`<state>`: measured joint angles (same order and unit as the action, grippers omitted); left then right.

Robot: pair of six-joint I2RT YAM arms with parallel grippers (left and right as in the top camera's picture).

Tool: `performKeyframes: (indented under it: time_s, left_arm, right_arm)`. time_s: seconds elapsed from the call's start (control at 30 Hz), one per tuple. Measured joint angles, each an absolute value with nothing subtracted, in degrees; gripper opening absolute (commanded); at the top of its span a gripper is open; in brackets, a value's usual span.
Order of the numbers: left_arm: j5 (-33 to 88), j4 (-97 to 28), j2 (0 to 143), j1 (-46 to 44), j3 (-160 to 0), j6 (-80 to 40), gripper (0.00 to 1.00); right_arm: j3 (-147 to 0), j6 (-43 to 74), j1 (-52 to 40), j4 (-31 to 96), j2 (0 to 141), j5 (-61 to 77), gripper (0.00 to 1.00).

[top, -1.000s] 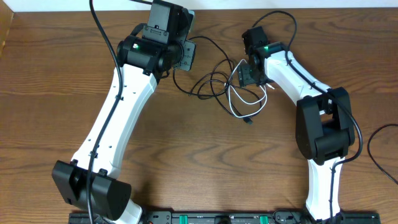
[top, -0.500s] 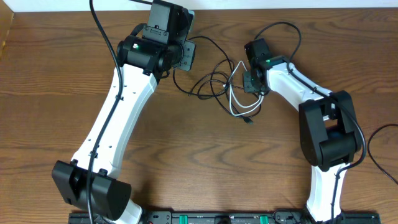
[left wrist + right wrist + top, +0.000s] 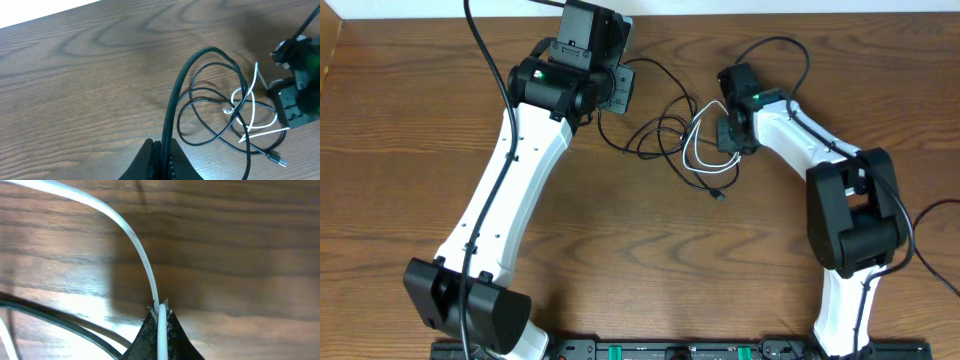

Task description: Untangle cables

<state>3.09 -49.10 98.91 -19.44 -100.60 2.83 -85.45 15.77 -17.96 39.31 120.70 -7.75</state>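
Overhead view: the right hand (image 3: 728, 132), clenched on the white cable (image 3: 687, 150), has shifted a little to its own right over the past second, and its arm has swung outward with it. The white loop, which lay spread wide on the counter (image 3: 620, 250), is now drawn narrower and pulled toward that hand. The left hand (image 3: 617, 90) has not moved and stays clamped on the black cable (image 3: 650, 135). Each wrist view confirms the grip, with a cord pinched between closed fingertips. The two cables lie between the hands, well up the counter. The black cable's coils still cross the white loop at several points, with a small plug end lying just below the knot. The pull appears to be taking up slack in the white cord without freeing it. Separation is judged to be at an early stage, with the crossings still to be drawn out.
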Motion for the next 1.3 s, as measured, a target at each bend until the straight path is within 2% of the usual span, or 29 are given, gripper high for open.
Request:
performKeyframes:
  time_s: [0.07,0.37,0.73,1.03,1.3]
  left_arm:
    - [3.1,-49.1,98.9,-19.4,-100.6,2.9,0.07]
    - [3.1,-49.1,98.9,-19.4,-100.6,2.9,0.07]
    - [3.1,-49.1,98.9,-19.4,-100.6,2.8,0.07]
    - [3.1,-49.2,98.9,-19.4,-100.6,2.8,0.07]
    - [3.1,-49.1,98.9,-19.4,-100.6,2.8,0.07]
  right_arm:
    - [-87.4,14.8,-17.3,41.1,118.1,-8.3,0.01]
    - [-103.5,8.0,-13.6,45.8,88.7,-15.0,0.01]
    - [-109.9,5.1,-9.3,49.6,77.5,-21.5,0.01]
    - [-110.2,5.0,-8.4,54.2,80.2,-23.7,0.01]
    - [-110.4,5.7,-7.8,63.8,89.4,-14.5,0.02]
